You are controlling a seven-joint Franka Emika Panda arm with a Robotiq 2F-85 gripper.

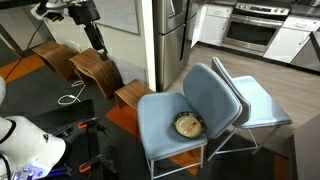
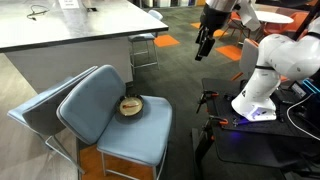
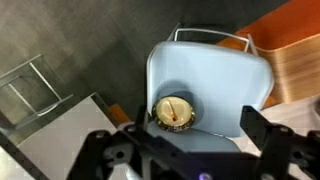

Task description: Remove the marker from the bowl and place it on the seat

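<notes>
A small round tan bowl (image 1: 187,125) with a dark rim sits at the back of the pale blue-grey seat (image 1: 165,122), against the backrest. It shows in both exterior views (image 2: 129,105) and in the wrist view (image 3: 177,112). A thin marker (image 3: 174,108) lies inside the bowl. My gripper (image 1: 98,45) hangs high in the air, well away from the chair, also seen in an exterior view (image 2: 204,45). In the wrist view its dark fingers (image 3: 190,150) stand wide apart and empty, looking down on the seat (image 3: 215,80).
A second matching blue chair (image 1: 258,105) stands right behind the first. Brown wooden stools (image 1: 96,70) stand beside the chair. A large grey table (image 2: 70,30) is nearby. The white robot base (image 2: 262,85) stands on a black table with cables.
</notes>
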